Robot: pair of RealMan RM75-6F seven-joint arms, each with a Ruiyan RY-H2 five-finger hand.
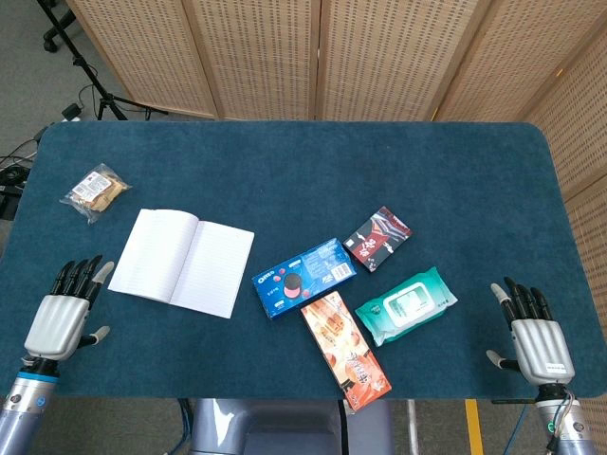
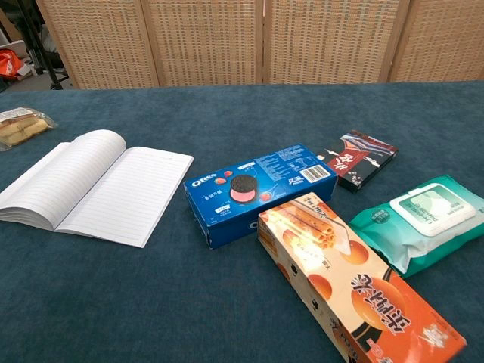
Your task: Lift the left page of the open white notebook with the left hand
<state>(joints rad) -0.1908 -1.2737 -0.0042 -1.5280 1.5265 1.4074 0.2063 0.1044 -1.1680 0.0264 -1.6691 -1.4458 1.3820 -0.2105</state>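
The open white notebook [image 1: 182, 261] lies flat on the left part of the blue table [image 1: 285, 171]; in the chest view the notebook [image 2: 94, 185] shows its lined pages, the left page [image 2: 60, 178] bulging slightly. My left hand [image 1: 64, 313] hovers at the table's front left edge, fingers apart and holding nothing, a little left of and below the notebook's left page [image 1: 152, 254]. My right hand [image 1: 531, 332] hovers open near the front right edge. Neither hand appears in the chest view.
A blue Oreo box [image 1: 303, 277], an orange biscuit box [image 1: 345, 349], a dark red packet [image 1: 377, 238] and a green wipes pack [image 1: 406, 304] lie right of the notebook. A snack bag [image 1: 95, 191] sits at the far left. Wicker screens stand behind.
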